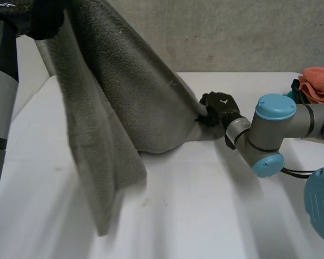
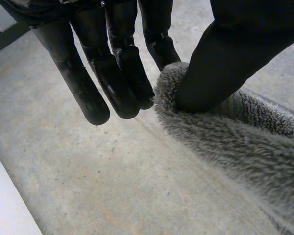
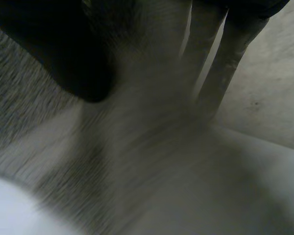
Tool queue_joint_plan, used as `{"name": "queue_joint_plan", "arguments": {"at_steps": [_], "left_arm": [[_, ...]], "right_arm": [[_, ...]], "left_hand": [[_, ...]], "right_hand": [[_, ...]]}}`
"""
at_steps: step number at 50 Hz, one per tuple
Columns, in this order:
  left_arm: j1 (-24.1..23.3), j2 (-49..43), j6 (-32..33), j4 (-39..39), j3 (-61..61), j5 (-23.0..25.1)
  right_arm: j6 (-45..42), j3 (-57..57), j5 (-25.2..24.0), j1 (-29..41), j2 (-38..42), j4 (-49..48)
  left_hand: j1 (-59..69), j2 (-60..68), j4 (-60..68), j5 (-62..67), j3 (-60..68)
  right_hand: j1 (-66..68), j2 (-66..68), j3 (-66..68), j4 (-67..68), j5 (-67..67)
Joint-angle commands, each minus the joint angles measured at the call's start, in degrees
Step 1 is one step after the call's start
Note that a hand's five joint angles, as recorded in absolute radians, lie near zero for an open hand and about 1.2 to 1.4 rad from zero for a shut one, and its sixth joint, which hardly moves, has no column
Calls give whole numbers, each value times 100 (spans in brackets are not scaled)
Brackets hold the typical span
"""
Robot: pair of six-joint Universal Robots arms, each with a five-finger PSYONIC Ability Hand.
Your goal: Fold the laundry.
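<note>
Fingers (image 2: pixel 112 83) of the left hand (image 2: pixel 157 34) hang nearly straight in the left wrist view. Its thumb (image 2: pixel 225 63) presses the edge of the grey towel (image 2: pixel 235 152) against the nearest finger, a pinch that likely lets the cloth hang free. In the right wrist view, the right hand (image 3: pixel 63 54) has towel running between its thumb and fingers (image 3: pixel 230 63), and seems to pinch it there. The head view suggests why: the left hand holds one end high and the right hand holds a corner low near the white table (image 1: pixel 205 205), stretching an edge between them for a fold. No container can be made out; an orange cloth (image 1: pixel 319 81) lies heaped at the table's far right over something dark.
</note>
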Motion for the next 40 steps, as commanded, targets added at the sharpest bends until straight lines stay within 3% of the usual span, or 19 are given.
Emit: {"name": "queue_joint_plan", "arguments": {"at_steps": [1, 8, 16, 21, 26, 32, 37, 40], "left_arm": [[104, -10, 9, -69, 36, 3], [718, -28, 0, -157, -16, 3], [1615, -211, -9, -753, -60, 160], [1818, -651, -9, -1316, -52, 530], [1977, -1599, 9, -2133, 97, 829], [2073, -3416, 201, -2855, 1009, 821], [2188, -4342, 562, -2724, 2170, 812], [2214, -4887, 738, -2146, 3215, 821]], "right_arm": [[-441, 559, -596, -292, -865, 484], [-1899, 1298, -711, -1277, -2912, 1467], [-3859, 1421, -719, -1427, -4627, 3260], [-4589, 1456, -755, -1436, -5340, 4341], [-5169, 1737, -728, -1515, -5183, 4931], [-5882, 1677, -413, -1445, -4042, 4941], [-5856, 686, -17, -1278, -2865, 4118], [-5856, 210, 98, -1190, -2468, 3318]], "left_hand": [[1394, 1134, 1106, 1390, 1154], [1394, 1134, 1106, 1390, 1154], [1394, 1134, 1106, 1390, 1154], [1394, 1134, 1106, 1390, 1154], [1394, 1134, 1106, 1390, 1154], [1394, 1134, 1106, 1390, 1154], [1394, 1134, 1106, 1390, 1154], [1394, 1134, 1106, 1390, 1154]], "right_hand": [[2364, 1413, 1522, 1508, 1705], [2364, 1413, 1522, 1508, 1705], [2364, 1413, 1522, 1508, 1705], [2364, 1413, 1522, 1508, 1705], [2364, 1413, 1522, 1508, 1705], [2364, 1413, 1522, 1508, 1705], [2364, 1413, 1522, 1508, 1705], [2364, 1413, 1522, 1508, 1705]]}}
